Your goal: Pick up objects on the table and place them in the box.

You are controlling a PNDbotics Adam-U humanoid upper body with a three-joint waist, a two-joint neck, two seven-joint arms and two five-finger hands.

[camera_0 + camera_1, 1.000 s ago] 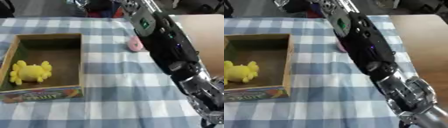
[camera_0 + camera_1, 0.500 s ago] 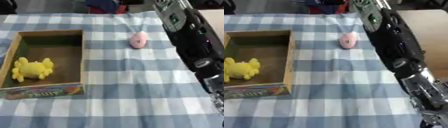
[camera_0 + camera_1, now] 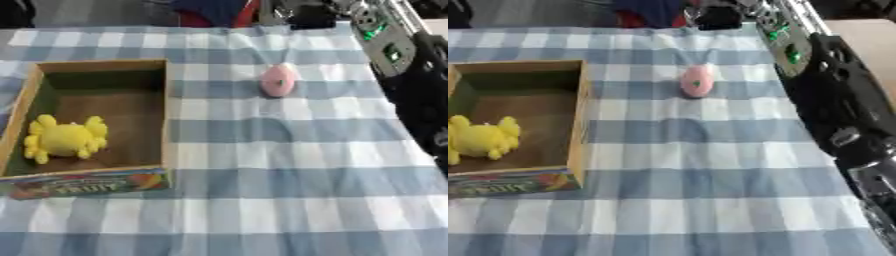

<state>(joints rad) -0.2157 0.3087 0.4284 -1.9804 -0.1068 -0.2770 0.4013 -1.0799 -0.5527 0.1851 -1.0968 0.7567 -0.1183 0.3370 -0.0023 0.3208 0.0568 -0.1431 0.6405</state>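
Nearest, along the near edge of the box [image 3: 164,115], a printed colourful front panel is seen, standing on the blue-and-white checked cloth [image 3: 280,165] that covers the tabletop. The box is an open cardboard one, set at the left of the scene with its long axis running near to far. Inside it, toward the near left part of its floor, a yellow plush toy [image 3: 64,139] is lying, its stubby limbs spread outward; which way it faces cannot be told. At the right, the robot's right arm [image 3: 833,115] is seen as a long black body with silver parts running from the far upper area down to the near right corner, above the cloth; small green lights are shown on its far section. The hand at its end is cut off by the picture's edge, so whether its fingers are open or closed cannot be told, and nothing is seen to be held or touched by it. Farther off, right of the box and well apart from it, a pink oval object [image 3: 278,81] is lying on the cloth, its long axis running near to far, just left of the arm and not touched by it. The left hand is not shown in either view.
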